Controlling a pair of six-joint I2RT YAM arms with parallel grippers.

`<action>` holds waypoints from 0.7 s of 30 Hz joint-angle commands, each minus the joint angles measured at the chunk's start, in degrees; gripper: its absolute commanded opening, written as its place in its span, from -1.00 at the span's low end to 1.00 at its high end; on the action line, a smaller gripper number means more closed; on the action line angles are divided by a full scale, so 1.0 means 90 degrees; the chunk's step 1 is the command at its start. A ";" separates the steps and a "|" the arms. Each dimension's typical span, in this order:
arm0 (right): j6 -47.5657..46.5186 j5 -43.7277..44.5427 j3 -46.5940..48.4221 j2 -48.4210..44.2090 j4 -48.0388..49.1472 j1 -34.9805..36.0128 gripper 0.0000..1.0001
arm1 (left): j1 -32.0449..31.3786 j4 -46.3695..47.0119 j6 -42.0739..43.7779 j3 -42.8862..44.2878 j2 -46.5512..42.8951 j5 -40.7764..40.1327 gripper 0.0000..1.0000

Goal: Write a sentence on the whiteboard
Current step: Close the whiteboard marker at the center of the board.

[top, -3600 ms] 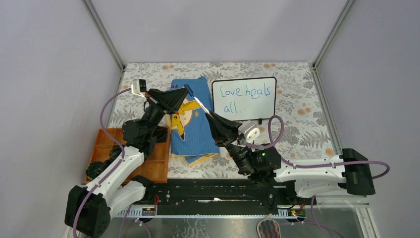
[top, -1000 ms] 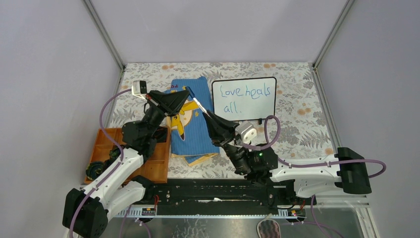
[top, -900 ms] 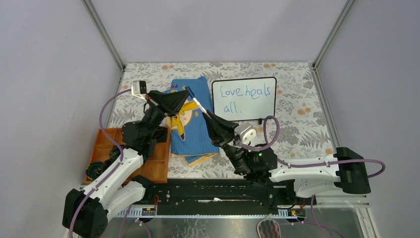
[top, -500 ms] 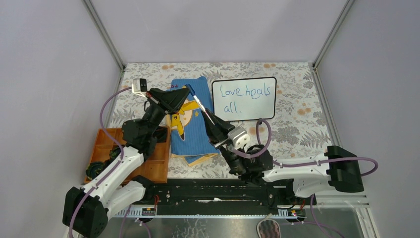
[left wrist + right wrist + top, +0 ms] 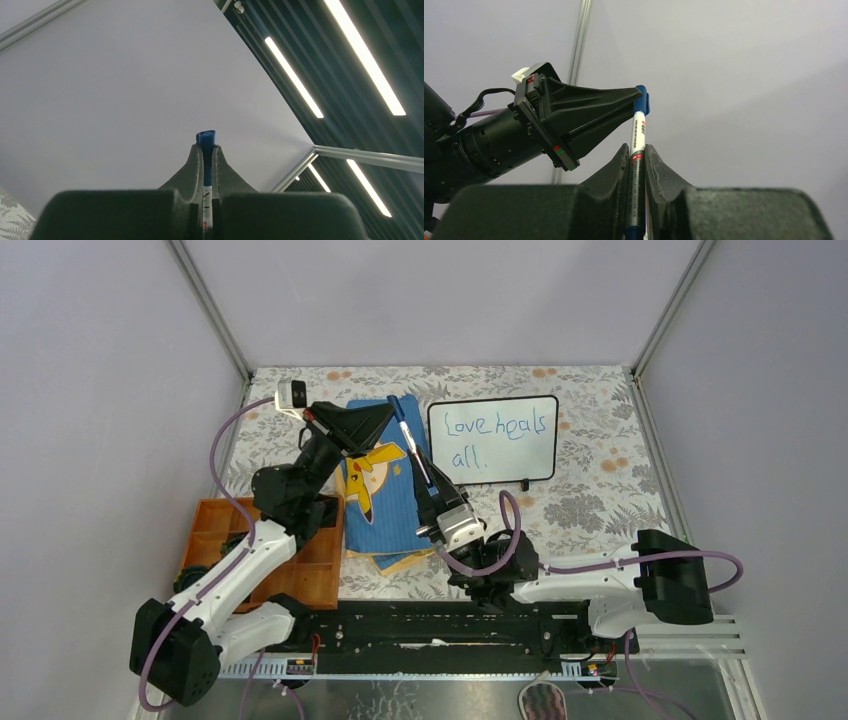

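Blue plastic cap point(image 5: 205, 136) pinched in my left gripper point(image 5: 205, 150); right gripper point(image 5: 638, 155) clamps the slim white marker point(image 5: 638, 132), nib hidden.

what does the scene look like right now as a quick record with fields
whiteboard: on the patterned table, apart from both hands
sentence: "Love heals all", blue, two lines
marker: blue, held in the air over the cartoon cloth, left of the board
cap: on the marker's far end
left hand: shut on the cap end
right hand: shut on the marker's barrel
orange tray: near left, beside the cloth
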 commanded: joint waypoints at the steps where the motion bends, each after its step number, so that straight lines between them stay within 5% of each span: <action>1: -0.0363 -0.0572 0.0306 0.0179 0.0666 0.0040 -1.00 | -0.0216 0.0222 0.0108 0.0358 0.0158 0.0485 -1.00; 21: 0.0477 -0.0537 0.0669 0.0147 0.0458 -0.0273 -1.00 | -0.0425 0.0300 0.0270 0.0654 0.0359 0.0693 -1.00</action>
